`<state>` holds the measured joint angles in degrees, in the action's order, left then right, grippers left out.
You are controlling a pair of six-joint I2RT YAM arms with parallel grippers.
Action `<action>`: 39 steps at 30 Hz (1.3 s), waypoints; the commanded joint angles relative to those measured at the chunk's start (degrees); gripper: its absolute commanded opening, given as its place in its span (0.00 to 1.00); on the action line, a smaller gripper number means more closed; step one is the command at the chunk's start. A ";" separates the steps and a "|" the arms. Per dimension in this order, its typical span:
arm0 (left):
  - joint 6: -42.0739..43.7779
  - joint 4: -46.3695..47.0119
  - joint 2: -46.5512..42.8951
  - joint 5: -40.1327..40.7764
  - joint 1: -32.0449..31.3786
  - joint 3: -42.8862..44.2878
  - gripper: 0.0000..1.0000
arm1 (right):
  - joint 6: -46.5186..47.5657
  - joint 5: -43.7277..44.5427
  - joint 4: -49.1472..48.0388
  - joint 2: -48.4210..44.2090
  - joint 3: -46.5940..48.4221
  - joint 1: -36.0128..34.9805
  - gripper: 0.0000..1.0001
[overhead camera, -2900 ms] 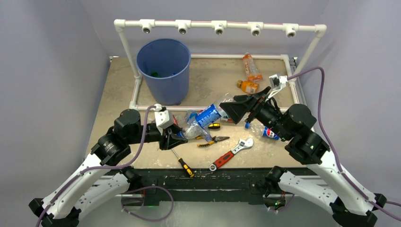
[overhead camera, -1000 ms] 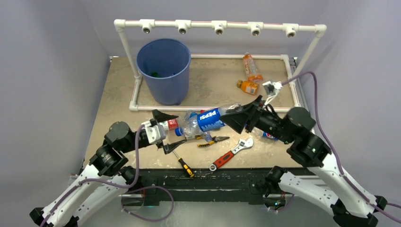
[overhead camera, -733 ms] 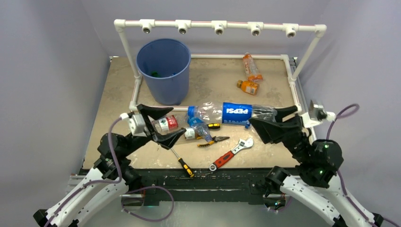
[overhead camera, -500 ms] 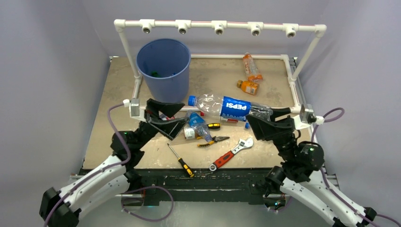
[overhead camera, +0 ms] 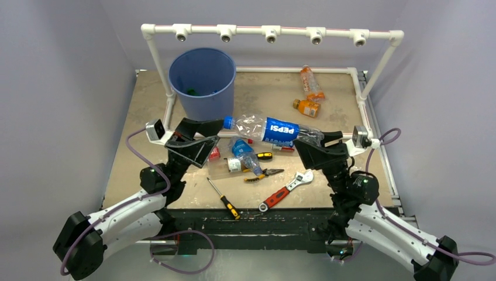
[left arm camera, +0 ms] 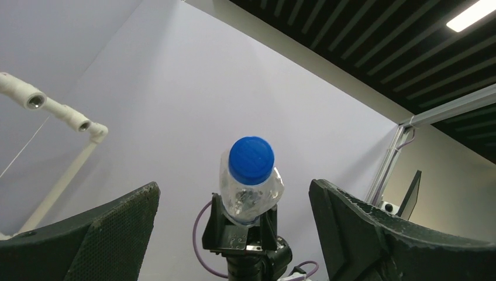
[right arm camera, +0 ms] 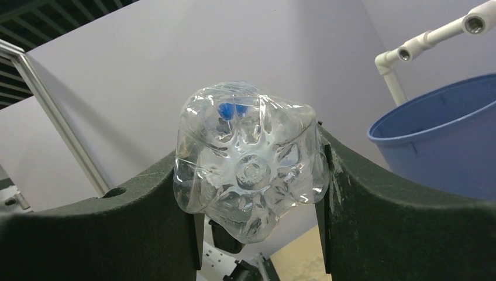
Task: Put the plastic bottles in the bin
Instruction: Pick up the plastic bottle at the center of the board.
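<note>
Right gripper (overhead camera: 316, 143): clamped on the base of the Pepsi bottle (overhead camera: 275, 130). The right wrist view shows the moulded foot (right arm camera: 251, 170) pinched between both fingers. The bottle is held aloft, roughly level, above the middle of the desk. Its blue cap (overhead camera: 228, 123) points toward the left edge and sits just short of the bin (overhead camera: 205, 105).

Left gripper (overhead camera: 207, 137): spread wide and holding nothing. It is raised on the left side of the desk and faces the cap end-on; its wrist view shows the cap centred between the two fingers (left arm camera: 99, 234), well clear of both.

The bin stands near the far left corner, with something small and green inside (too small to name).

Handling, as a judgement: the bottle looks empty and light, its thin clear walls already dented. The labelled middle will likely buckle under a squeeze and the plastic is slick. The ribbed base and the neck under the cap are the stiff parts, so those are the places to take hold. Gripped by the base alone, its whole length hangs out sideways (a twist in the grip is the risk).

Still on the desk:
- two orange bottles (overhead camera: 308, 93) toward the far right corner
- crumpled clear bottles (overhead camera: 237, 155) at the centre
- a screwdriver (overhead camera: 225, 200), pliers (overhead camera: 263, 174) and a wrench (overhead camera: 285, 191) toward the near edge
</note>
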<state>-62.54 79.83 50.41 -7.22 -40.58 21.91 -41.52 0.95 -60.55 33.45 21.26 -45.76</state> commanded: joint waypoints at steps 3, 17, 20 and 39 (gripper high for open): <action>0.66 4.66 1.68 1.17 -1.10 4.36 0.95 | -2.91 0.63 -7.31 2.91 -0.78 -0.47 0.36; 5.97 2.87 5.57 4.39 -7.42 8.18 0.49 | -3.31 2.04 -6.02 2.49 -2.23 -1.35 0.36; 7.06 2.09 5.29 6.28 -8.58 8.55 0.53 | -3.31 2.19 -5.15 1.71 -2.61 -1.40 0.35; 15.71 -7.82 2.03 11.19 -12.24 10.76 0.00 | -2.01 -0.42 11.92 -1.44 2.47 -1.44 0.90</action>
<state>-52.14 76.07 55.79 2.37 -52.40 30.13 -45.32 2.15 -60.90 33.30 18.74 -46.94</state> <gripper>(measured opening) 0.352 0.733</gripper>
